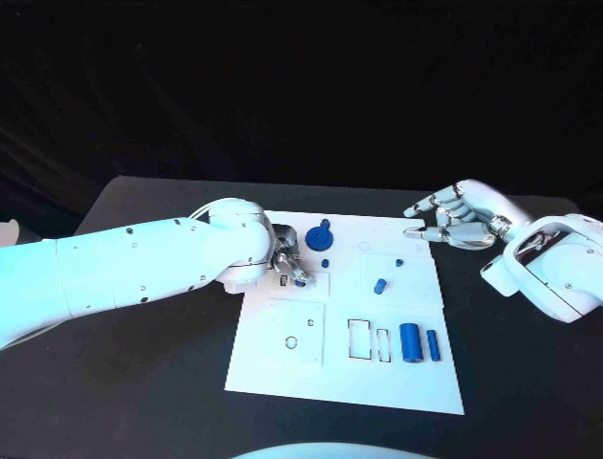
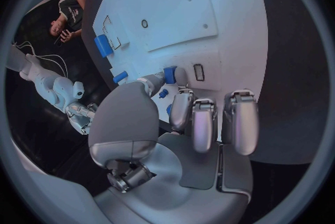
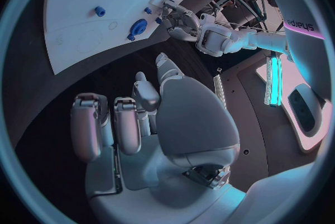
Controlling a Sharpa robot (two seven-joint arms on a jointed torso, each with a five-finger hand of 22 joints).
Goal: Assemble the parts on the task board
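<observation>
White task board centre of frame on black table, left hand at board's upper left edge, fingers curled, hold unclear, right hand off upper right corner, fingers apart, empty, blue parts: round piece upper middle, small peg centre, two cylinders lower right.

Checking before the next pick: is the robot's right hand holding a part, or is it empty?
Empty. The right hand hovers at the task board's far right corner with fingers curled, nothing between them in the head or right wrist views.
</observation>
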